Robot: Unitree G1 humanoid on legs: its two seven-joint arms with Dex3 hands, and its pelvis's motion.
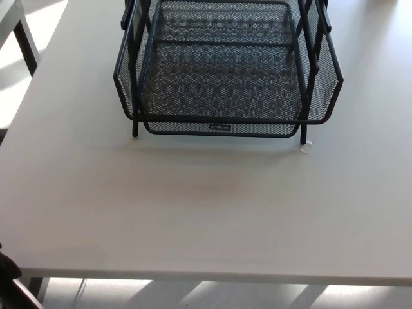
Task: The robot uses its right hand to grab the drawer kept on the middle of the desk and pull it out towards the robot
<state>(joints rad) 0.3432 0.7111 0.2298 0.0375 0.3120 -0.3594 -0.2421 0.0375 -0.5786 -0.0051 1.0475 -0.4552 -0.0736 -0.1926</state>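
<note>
A black wire-mesh desk organiser [225, 71] stands at the far middle of the white desk [206, 212]. Its lower drawer [219, 127] shows as a curved mesh front with a small label, sitting between the two front legs under the upper tray. The drawer front lies about flush with the frame. Neither of my hands shows in the head view, and nothing touches the drawer.
A small white scrap [306, 148] lies on the desk by the organiser's front right leg. The desk's near edge [206, 278] runs across the bottom, with floor below. A dark shape I cannot identify [6, 273] sits at the lower left corner. Another table's leg [26, 42] stands far left.
</note>
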